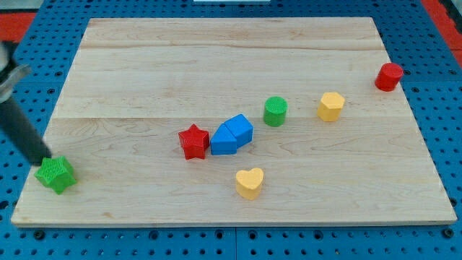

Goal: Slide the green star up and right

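Observation:
The green star (pixel 56 174) lies near the board's bottom left corner in the camera view. My dark rod comes down from the view's upper left, and my tip (pixel 42 161) touches the star's upper left edge. The rod covers a small part of the star's top left.
A red star (pixel 193 141) sits mid-board with two blue blocks (pixel 232 135) touching at its right. A green cylinder (pixel 275 111), a yellow hexagon (pixel 331 106) and a red cylinder (pixel 389 76) lie to the right. A yellow heart (pixel 250 183) lies lower. The wooden board (pixel 216 50) rests on a blue pegboard.

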Robot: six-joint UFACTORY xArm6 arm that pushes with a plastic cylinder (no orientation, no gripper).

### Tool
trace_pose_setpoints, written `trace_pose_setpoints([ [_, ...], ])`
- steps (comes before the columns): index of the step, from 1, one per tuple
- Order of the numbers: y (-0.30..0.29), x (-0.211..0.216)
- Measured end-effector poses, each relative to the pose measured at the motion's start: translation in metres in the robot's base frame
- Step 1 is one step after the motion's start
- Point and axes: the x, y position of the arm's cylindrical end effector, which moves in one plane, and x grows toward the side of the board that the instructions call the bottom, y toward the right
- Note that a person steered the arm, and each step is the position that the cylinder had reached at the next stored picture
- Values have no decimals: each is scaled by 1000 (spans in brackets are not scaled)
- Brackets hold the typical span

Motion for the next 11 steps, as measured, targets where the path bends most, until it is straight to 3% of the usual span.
trace_pose_setpoints([
  [2,-11,44],
  [3,0,44],
  [11,84,-33],
])
